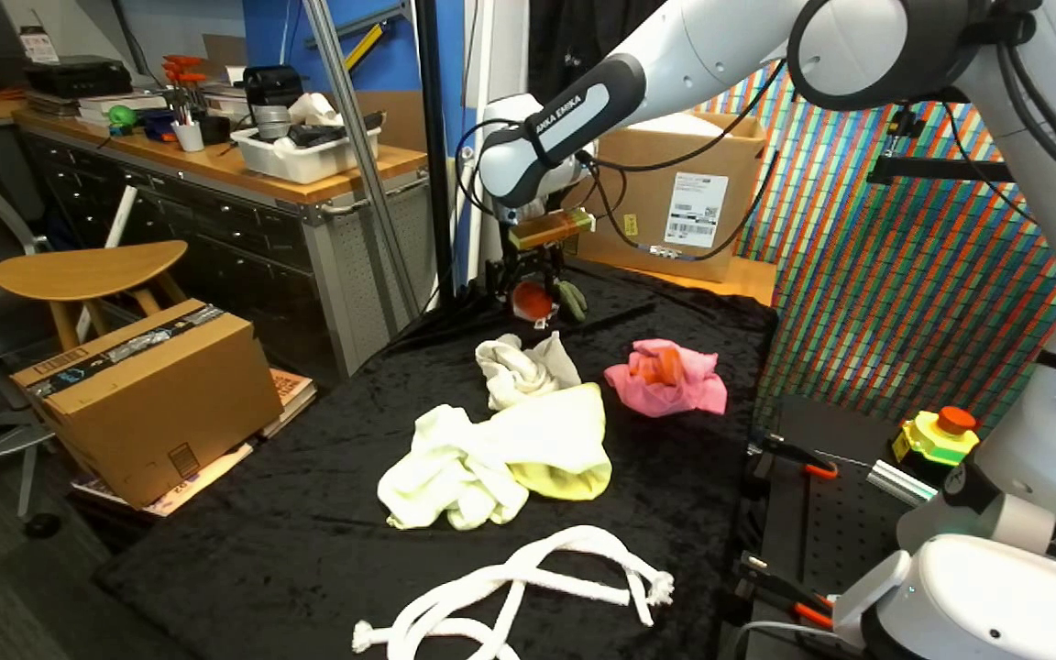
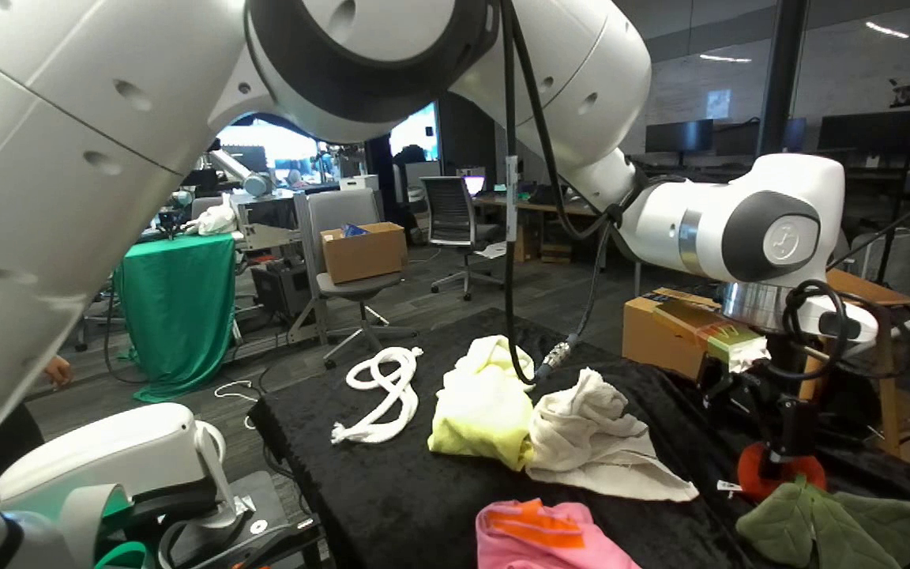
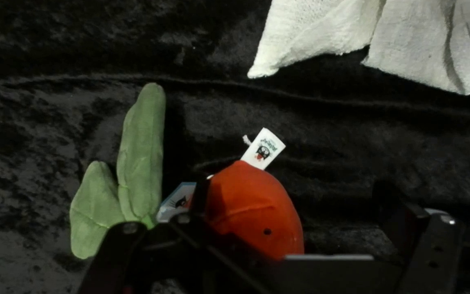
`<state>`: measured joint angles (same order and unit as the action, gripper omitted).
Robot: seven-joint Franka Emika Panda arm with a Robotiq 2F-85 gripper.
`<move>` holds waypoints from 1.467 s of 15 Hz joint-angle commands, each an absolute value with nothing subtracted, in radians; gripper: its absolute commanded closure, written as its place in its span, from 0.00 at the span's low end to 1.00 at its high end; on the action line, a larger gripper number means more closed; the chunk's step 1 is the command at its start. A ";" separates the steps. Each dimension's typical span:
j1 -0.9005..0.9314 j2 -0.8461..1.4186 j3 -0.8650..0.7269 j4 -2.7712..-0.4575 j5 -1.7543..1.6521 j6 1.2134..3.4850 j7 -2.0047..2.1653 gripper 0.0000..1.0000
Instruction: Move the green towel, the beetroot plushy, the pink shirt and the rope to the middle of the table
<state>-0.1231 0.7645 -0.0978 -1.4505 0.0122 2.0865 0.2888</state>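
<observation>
The beetroot plushy, red with green leaves, lies on the black-covered table in the wrist view (image 3: 255, 204) and both exterior views (image 1: 531, 301) (image 2: 832, 523). My gripper (image 3: 294, 198) is open and low around its red body. One finger is close by the leaf end; a gap shows before the opposite finger. I cannot tell whether either finger touches it. The pale yellow-green towel (image 1: 482, 458) lies bunched mid-table, also in an exterior view (image 2: 475, 407). The pink shirt (image 1: 643, 396), with an orange patch, lies crumpled apart (image 2: 558, 549). The white rope (image 1: 574, 534) lies looped near the towel (image 2: 382, 431).
A crumpled off-white cloth (image 1: 521, 374) touches the towel and lies near the plushy, also in the wrist view (image 3: 426, 45). A cardboard box (image 1: 647, 197) stands behind the table. Another box (image 1: 152, 403) stands beside it. The arm's cable hangs over the table in an exterior view (image 2: 510, 261).
</observation>
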 commanded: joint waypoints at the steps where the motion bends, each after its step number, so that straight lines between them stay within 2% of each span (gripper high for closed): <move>1: -0.112 0.806 -0.119 -1.381 0.021 2.057 0.300 0.00; 12: -0.089 0.837 -0.153 -1.341 0.007 2.062 0.378 0.00; 13: -0.087 0.838 -0.156 -1.339 0.006 2.061 0.383 0.04; 14: -0.088 0.838 -0.155 -1.338 0.009 2.061 0.388 0.25; 16: -0.088 0.838 -0.153 -1.337 0.014 2.061 0.399 0.29; 22: -0.087 0.839 -0.156 -1.330 0.009 2.052 0.410 0.77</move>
<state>-0.1024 0.8124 -0.1360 -1.3812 0.0112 2.0822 0.3910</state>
